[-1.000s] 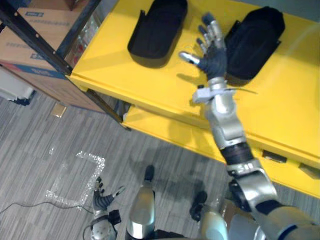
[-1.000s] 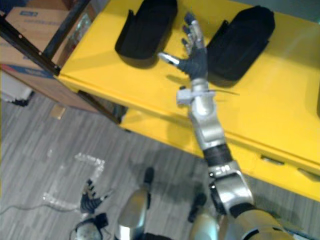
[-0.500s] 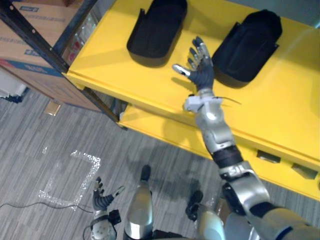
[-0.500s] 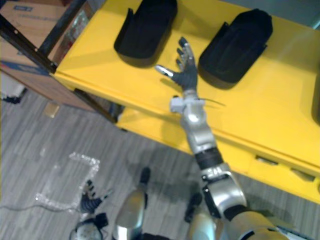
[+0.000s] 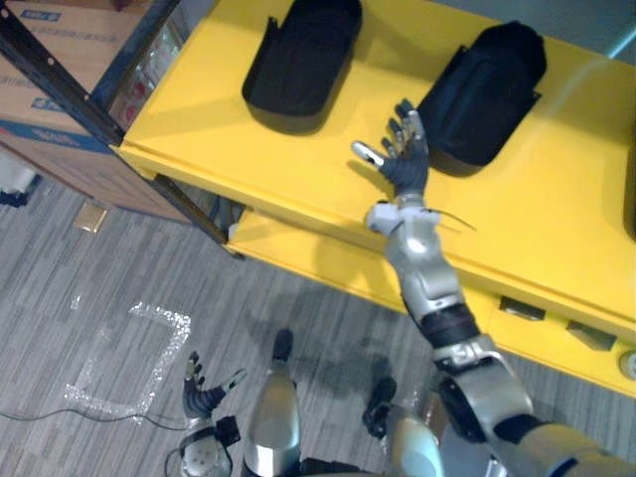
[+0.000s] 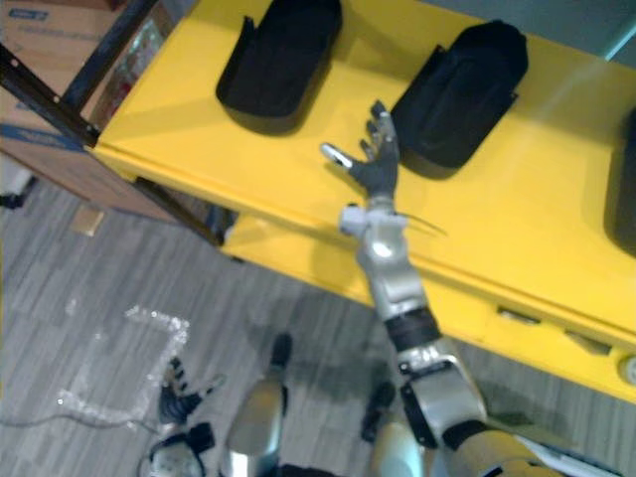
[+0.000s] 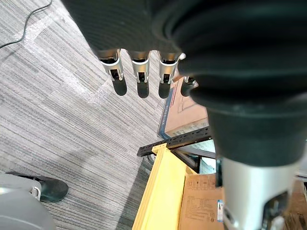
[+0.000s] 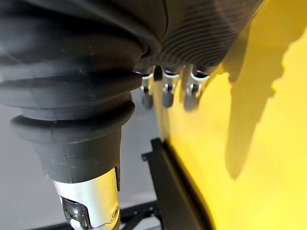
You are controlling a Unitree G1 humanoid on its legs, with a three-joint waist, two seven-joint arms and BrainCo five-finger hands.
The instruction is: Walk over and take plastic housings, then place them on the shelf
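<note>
- Reaching over the yellow shelf (image 5: 248,139), the right hand (image 5: 402,159) hangs with its fingers spread and straight, grasping nothing.
- The hand sits between two black plastic housings. The right housing (image 5: 484,94) is just beside its fingertips, and the left housing (image 5: 303,60) is further off. I cannot tell whether the fingertips touch the right one.
- Both housings lie flat on the shelf's top tier, apart from each other, and neither is in a hand.
- A dark shape at the far right edge (image 6: 624,199) may be a third housing, but too little of it shows to be sure.
- The left hand (image 5: 204,397) hangs low over the grey floor (image 5: 99,268), near a taped square (image 5: 129,358). Its fingers are relaxed and it is empty.
- Judged from how things lie, the placing looks done for these two housings, since both rest on the shelf and the right hand is released.
- What is left is hard to read. The lower tier (image 5: 318,263) carries no housing in its visible strip. The cardboard boxes (image 5: 50,60) on the rack at the left give no sign of more housings to fetch.
</note>
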